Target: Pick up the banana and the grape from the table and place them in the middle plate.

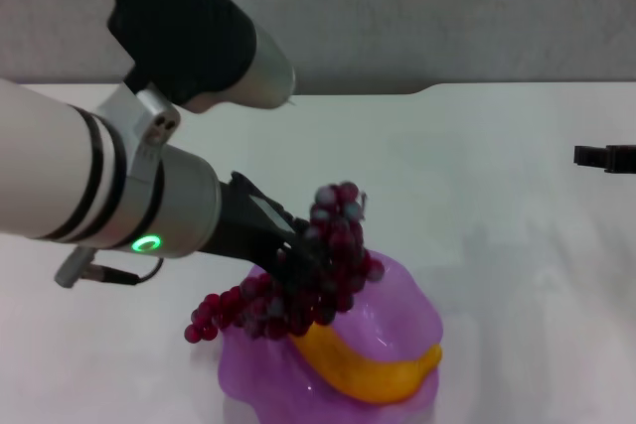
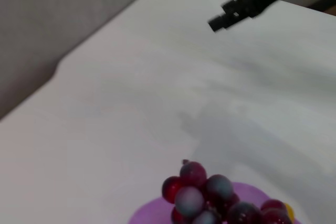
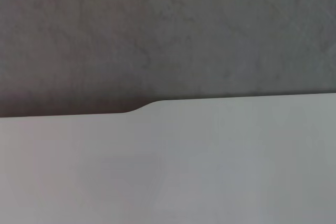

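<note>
My left gripper (image 1: 294,259) is shut on the grape (image 1: 338,235), a long dark red-purple bunch, and holds it just over the left side of the middle plate (image 1: 407,295), a translucent purple scalloped dish. One end of the bunch hangs past the plate's left rim. The banana (image 1: 373,369), yellow-orange, lies inside the plate at its near side. In the left wrist view the top of the grape (image 2: 205,195) shows above the plate's rim (image 2: 147,214). My right gripper (image 1: 596,157) is parked at the right edge, well away from the plate; it also shows in the left wrist view (image 2: 231,15).
The white table (image 1: 477,166) stretches behind and to the right of the plate to a notched far edge (image 3: 142,107), with a grey wall beyond. My left arm's large white and black forearm (image 1: 119,186) crosses the left half of the view.
</note>
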Controlling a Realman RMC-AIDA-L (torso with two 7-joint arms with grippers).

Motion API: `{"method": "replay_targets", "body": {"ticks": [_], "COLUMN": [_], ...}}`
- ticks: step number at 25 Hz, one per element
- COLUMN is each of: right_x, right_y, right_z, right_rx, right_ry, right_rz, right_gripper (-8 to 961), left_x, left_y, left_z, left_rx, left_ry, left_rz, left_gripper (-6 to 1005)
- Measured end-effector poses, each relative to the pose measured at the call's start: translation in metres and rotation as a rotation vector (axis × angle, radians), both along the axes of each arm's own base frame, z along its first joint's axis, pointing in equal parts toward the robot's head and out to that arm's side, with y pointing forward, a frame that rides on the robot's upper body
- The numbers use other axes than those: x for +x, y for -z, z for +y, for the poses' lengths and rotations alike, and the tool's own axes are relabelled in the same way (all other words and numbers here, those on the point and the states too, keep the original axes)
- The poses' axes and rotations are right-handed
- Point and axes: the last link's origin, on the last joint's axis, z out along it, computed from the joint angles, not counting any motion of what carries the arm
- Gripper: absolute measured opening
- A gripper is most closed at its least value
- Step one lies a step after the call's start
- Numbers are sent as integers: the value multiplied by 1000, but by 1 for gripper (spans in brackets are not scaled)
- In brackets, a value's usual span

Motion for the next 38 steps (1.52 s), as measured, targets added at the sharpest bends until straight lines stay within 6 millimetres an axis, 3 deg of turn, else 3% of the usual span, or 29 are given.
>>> {"method": "replay_targets", "body": {"ticks": [17, 24, 38], "right_x": [-4, -4, -6], "right_y": [2, 2, 2], "right_z": [2, 3, 4], "right_rx": [-9, -10, -11], "right_ry": [-8, -10, -16], "right_rz": [-2, -3, -5], "right_gripper": [697, 697, 697], "left_x": [-47, -44, -37], "left_y": [57, 72, 77], "left_z": [25, 21, 23], "left_rx": [-124, -169, -177], "left_ry": [-121, -94, -80], "left_rz": [64, 69, 28], "left_gripper": [181, 179, 179]}}
